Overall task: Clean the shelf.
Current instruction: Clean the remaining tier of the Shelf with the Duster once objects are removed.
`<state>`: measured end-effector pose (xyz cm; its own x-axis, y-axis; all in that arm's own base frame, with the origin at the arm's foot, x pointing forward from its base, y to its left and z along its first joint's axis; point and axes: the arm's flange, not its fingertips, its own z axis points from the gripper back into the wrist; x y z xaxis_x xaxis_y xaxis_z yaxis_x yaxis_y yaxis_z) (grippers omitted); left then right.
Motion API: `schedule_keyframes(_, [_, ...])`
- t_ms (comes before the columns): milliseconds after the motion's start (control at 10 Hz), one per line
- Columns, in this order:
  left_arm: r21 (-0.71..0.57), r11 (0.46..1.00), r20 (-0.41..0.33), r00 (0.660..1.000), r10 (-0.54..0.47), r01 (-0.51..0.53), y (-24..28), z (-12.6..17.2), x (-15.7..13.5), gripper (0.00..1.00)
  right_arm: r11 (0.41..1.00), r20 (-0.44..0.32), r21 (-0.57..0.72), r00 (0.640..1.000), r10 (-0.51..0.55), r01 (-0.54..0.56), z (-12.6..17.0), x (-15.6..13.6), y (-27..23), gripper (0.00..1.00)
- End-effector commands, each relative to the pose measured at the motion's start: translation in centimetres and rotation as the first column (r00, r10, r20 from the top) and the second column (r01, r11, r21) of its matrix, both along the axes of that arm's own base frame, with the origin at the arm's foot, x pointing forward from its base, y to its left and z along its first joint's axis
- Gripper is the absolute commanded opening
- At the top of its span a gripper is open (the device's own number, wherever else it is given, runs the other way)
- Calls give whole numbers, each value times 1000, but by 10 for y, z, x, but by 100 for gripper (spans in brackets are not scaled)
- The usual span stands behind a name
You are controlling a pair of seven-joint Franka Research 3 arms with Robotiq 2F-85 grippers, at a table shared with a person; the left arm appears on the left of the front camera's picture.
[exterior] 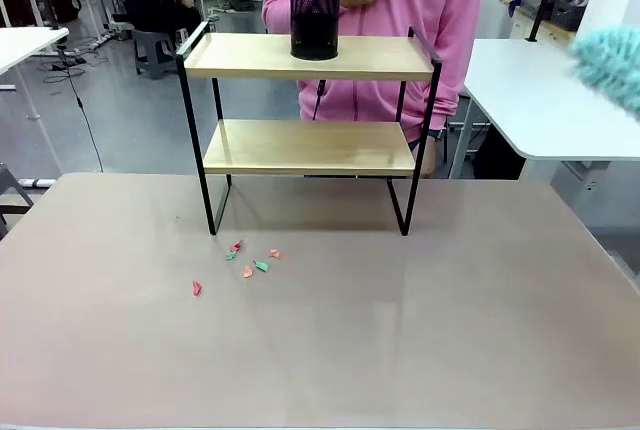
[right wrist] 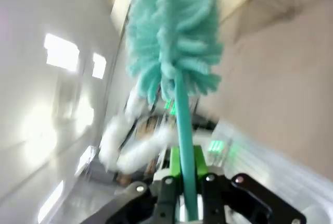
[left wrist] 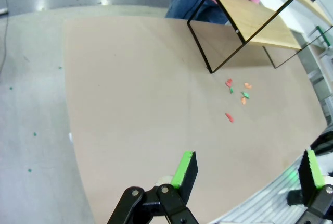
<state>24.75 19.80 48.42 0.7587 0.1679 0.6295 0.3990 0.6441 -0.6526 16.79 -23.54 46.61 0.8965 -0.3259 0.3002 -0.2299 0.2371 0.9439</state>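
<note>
Shelf (exterior: 310,146) stood at our twelve o'clock, a black mesh cup (exterior: 315,20) on top; our right gripper (right wrist: 186,168) clenched a teal duster (right wrist: 174,31), our left gripper (left wrist: 248,170) hung released.

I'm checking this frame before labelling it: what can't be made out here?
- duster: front view, cut off by the right edge; blurred in the right wrist view.
- black mesh cup on the shelf: front view, its wall hides any contents.
- coloured scraps on the table: front and left wrist views, too small to identify.
</note>
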Motion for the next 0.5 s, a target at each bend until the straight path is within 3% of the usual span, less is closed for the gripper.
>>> schedule_keyframes(0, [-5,1000,28,1000,-9,9,-1,0,0,100,928,-123,-78,921,-371,363,-6,31,41,12])
schedule_keyframes(100, [-5,1000,28,1000,-9,9,-1,0,0,100,914,-170,-161,902,-397,372,-10,43,49,12])
schedule_keyframes(200, [-5,1000,28,1000,-9,9,-1,0,0,100,986,-44,-49,986,-162,160,-16,11,-1,12])
schedule_keyframes(400, [-5,1000,28,1000,-9,9,-1,0,0,100,986,-44,-49,986,-162,160,-16,11,-1,12])
